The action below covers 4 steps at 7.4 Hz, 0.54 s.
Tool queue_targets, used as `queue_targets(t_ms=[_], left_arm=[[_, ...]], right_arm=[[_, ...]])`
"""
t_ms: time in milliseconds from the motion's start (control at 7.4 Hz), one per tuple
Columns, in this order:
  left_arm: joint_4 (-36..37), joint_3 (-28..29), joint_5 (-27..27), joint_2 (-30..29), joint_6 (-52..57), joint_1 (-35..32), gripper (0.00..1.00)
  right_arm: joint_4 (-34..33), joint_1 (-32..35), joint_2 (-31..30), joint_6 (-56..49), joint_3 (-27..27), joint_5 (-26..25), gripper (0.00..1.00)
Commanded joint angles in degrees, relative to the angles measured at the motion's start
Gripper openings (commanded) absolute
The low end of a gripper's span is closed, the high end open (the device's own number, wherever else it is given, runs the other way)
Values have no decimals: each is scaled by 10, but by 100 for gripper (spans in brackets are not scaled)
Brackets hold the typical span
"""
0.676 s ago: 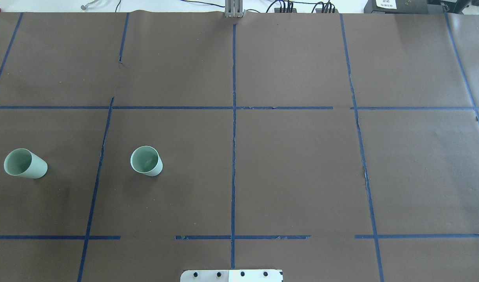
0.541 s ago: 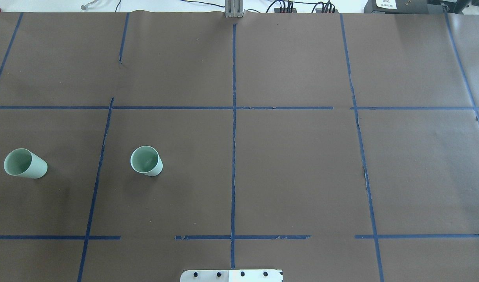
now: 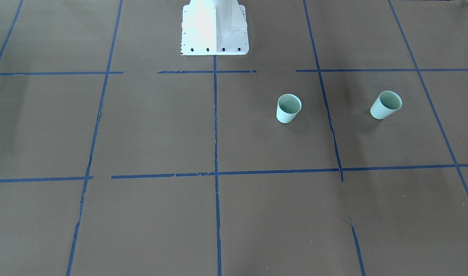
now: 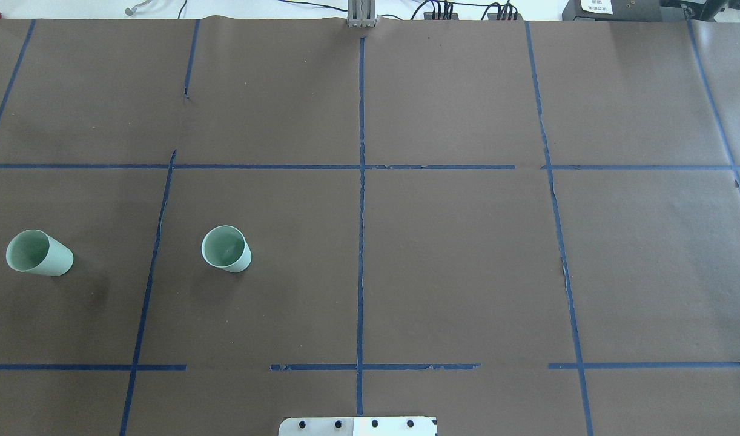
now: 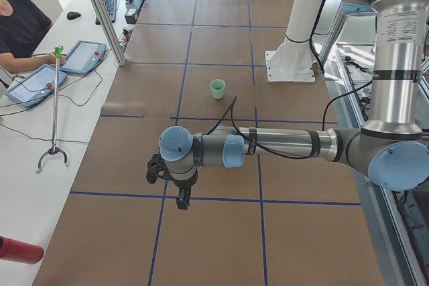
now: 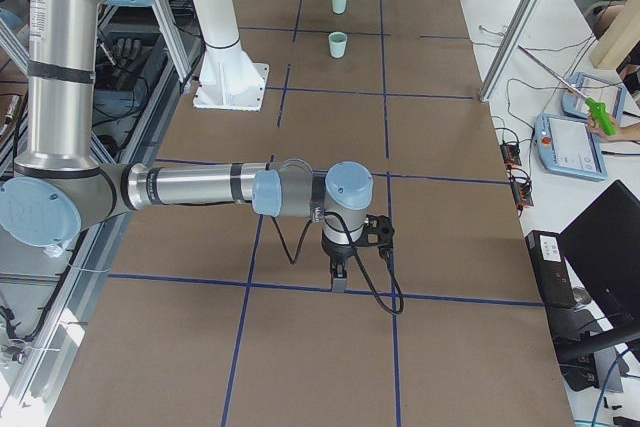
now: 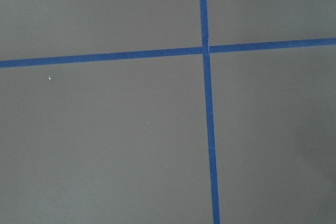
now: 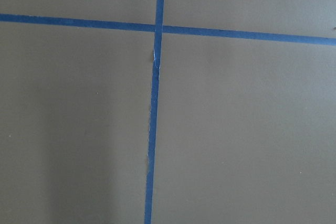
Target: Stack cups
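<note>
The outer cup (image 4: 39,253) and the inner cup (image 4: 226,249), both mint-green, sit unmoved and well apart at the overhead frame's lower left. Whether the left gripper (image 5: 181,199) and right gripper (image 6: 339,277) are released or clenched cannot be told.

You've got matt brown paper (image 4: 467,272) w/ blue tape (image 4: 361,242) on top, smooth matt cups (image 4: 226,249) (image 4: 38,253), shiny metal arm tubes (image 5: 288,144).

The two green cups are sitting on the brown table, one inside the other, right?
No. They sit on the brown table, but apart: the inner cup and the outer cup have a blue tape line between them. The overhead view shows it.
</note>
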Motion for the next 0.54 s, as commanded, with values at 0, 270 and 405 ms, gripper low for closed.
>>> queue_targets(t_ms=[0,270,405], left_arm=[[-5,-27,-4,-1,-101,26,100],[-8,-65,-5,6,-211,89,100],[-34,-81,-5,21,-237,100,100]], right_arm=[[0,0,0,0,0,0,100],[0,0,0,0,0,0,100],[0,0,0,0,0,0,100]])
